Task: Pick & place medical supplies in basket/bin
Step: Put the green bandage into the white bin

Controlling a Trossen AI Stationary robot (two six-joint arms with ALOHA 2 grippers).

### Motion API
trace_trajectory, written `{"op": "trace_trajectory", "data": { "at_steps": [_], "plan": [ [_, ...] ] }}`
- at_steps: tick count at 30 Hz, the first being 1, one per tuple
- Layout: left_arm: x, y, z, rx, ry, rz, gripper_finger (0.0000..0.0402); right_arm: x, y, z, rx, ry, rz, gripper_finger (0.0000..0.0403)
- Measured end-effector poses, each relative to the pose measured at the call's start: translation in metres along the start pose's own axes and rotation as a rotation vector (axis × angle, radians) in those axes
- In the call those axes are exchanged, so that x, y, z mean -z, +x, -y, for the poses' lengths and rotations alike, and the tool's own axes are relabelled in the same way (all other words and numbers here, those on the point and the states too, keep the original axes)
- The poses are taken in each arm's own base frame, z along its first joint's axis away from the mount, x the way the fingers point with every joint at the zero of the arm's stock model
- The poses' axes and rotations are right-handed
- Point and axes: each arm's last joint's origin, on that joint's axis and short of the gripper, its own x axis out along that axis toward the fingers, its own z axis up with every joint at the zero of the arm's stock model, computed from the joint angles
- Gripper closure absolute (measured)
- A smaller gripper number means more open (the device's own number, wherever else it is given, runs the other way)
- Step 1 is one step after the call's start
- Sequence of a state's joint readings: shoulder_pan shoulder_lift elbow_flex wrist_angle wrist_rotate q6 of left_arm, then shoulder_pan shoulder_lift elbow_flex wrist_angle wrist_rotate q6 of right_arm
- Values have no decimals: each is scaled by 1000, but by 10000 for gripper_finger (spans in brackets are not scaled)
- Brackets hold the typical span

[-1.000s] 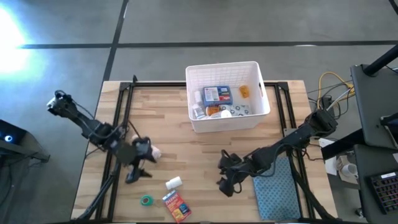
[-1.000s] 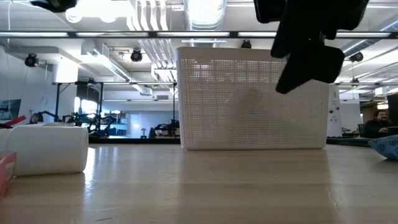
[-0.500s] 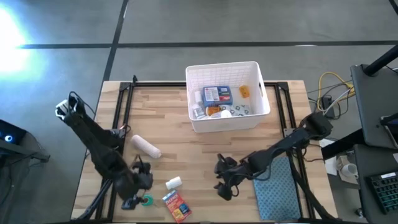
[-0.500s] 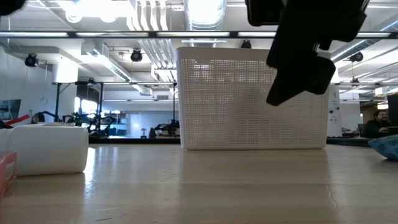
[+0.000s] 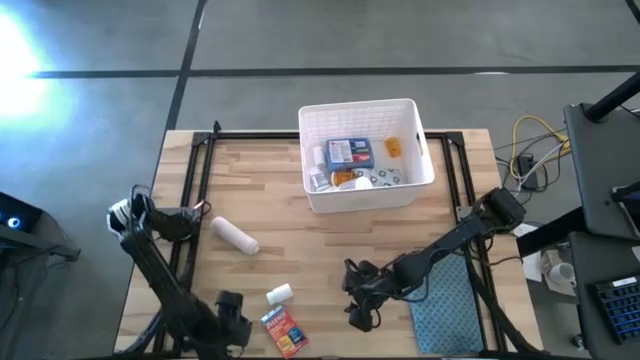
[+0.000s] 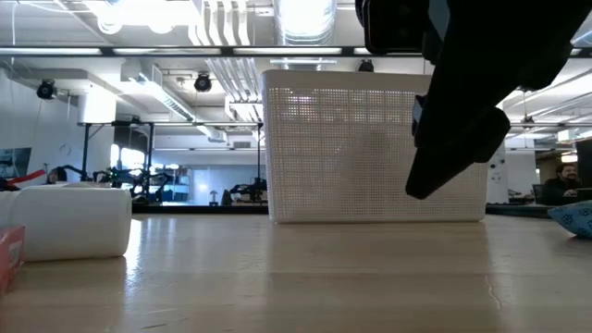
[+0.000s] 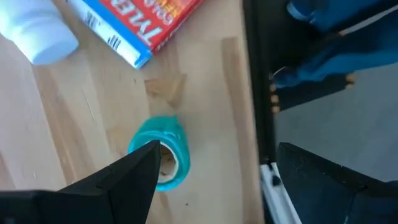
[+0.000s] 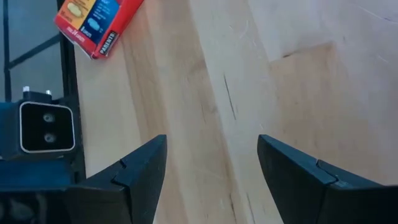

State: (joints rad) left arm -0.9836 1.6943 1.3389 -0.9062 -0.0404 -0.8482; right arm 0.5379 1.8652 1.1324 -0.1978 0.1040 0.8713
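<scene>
My left gripper (image 5: pixel 232 322) hangs open at the table's near left, pointing steeply down over the green tape roll (image 7: pixel 163 152). The roll lies on the wood between the fingers, close beside one fingertip (image 7: pixel 140 165); whether they touch cannot be told. An orange-red box (image 5: pixel 283 331) and a white bottle (image 5: pixel 279 294) lie just right of it, and a white gauze roll (image 5: pixel 235 235) farther back. My right gripper (image 5: pixel 360 300) is open over bare wood at the near middle. The white basket (image 5: pixel 415 175) at the far middle holds a blue box (image 5: pixel 350 152) and small items.
A teal-grey cloth mat (image 5: pixel 445 310) lies at the near right under my right arm. Black frame rails (image 5: pixel 195 190) run along both sides of the table. Bare wood stretches between the basket and the near items. In the low view my right gripper (image 6: pixel 458 139) hangs before the basket (image 6: pixel 351 148).
My left gripper has swung from beside the gauze roll toward the table's near edge and down, tipping steeper, and now stands over the green tape roll. My right gripper has sunk a little and edged toward the near edge. Nothing on the table has shifted.
</scene>
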Motion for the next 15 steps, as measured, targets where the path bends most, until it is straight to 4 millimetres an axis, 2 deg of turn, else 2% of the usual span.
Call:
{"op": "trace_trajectory", "data": {
  "at_steps": [5,10,15],
  "plan": [
    [-1,17,0,-79,-96,-73,105,0,-1,-1,0,-14,0,163],
    [6,10,-10,-139,-212,-94,105,-1,-1,-1,1,-19,0,163],
    [10,9,-14,-149,-222,-80,105,-1,-1,0,9,-20,8,163]
  ]
}}
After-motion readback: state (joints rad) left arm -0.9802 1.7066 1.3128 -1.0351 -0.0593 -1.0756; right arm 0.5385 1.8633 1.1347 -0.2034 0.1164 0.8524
